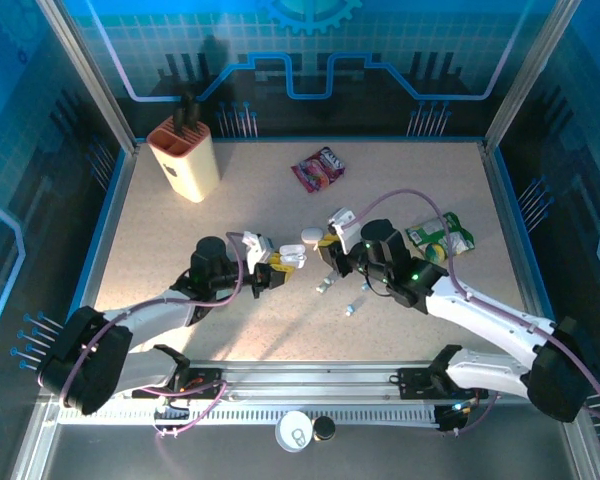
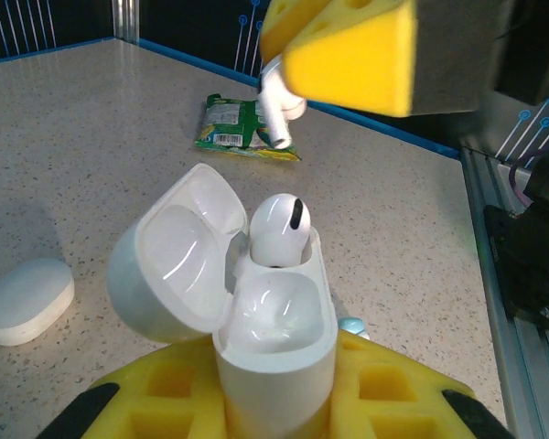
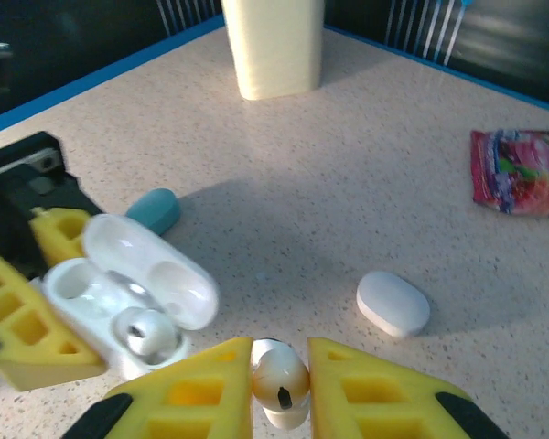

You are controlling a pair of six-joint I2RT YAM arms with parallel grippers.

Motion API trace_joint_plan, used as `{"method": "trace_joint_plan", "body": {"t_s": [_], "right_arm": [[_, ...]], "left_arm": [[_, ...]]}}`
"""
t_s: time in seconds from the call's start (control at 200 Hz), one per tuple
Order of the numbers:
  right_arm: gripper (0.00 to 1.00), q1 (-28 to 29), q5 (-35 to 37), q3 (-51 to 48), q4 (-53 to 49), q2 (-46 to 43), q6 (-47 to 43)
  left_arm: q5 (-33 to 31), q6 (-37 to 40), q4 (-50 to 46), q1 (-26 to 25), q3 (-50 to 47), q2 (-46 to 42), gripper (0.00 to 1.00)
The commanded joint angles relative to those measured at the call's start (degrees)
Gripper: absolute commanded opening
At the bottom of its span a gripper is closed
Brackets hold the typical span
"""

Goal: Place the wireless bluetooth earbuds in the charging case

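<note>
1. One white held earbud [image 3: 281,377] is pinched between the yellow pads of the right gripper [image 3: 281,389], stem pointing down. It is kept clear of the table and apart from the charging case [image 2: 274,338].
2. A seated earbud [image 2: 279,229] is lodged upright in the far socket of the charging case, while the near socket is left unfilled.
3. The case's lid is swung open toward 10 o'clock in the left wrist view, and its body is clamped between the yellow pads of the left gripper [image 2: 274,401], whose jaws are pressed against its sides.
4. In the same view the held earbud is seen at 12 o'clock from the case, above and beyond it.
5. In the top view a white loose bud [image 1: 323,285] and a pale blue loose bud [image 1: 355,305] are found on the table at about 4 o'clock from the case.
6. A closed white case [image 3: 393,304] is placed at 3 o'clock from the open case in the right wrist view, and a teal case [image 3: 153,210] is seen just beyond it at 12 o'clock.
7. Farther out in the top view, a red packet [image 1: 318,168] is laid at 12 o'clock, a cream block [image 1: 183,158] with dark handles at 10 o'clock, and a green packet [image 1: 440,238] at 3 o'clock.
</note>
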Motion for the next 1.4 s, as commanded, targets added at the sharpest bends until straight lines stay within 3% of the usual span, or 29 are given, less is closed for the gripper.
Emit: {"method": "trace_joint_plan", "body": {"t_s": [0.0, 0.455, 1.396], "right_arm": [[0.19, 2.45, 1.52, 2.40, 1.62, -0.66, -4.59], [0.19, 9.43, 5.34, 10.56, 0.03, 7.64, -11.13], [0.19, 11.75, 2.73, 9.99, -1.72, 11.36, -11.72]], "left_arm": [[0.72, 1.58, -0.42, 0.45, 1.53, 0.54, 0.13], [1.03, 1.91, -1.36, 0.46, 1.20, -1.21, 0.13], [1.69, 1.26, -3.60, 0.45, 1.46, -4.27, 0.14]]}}
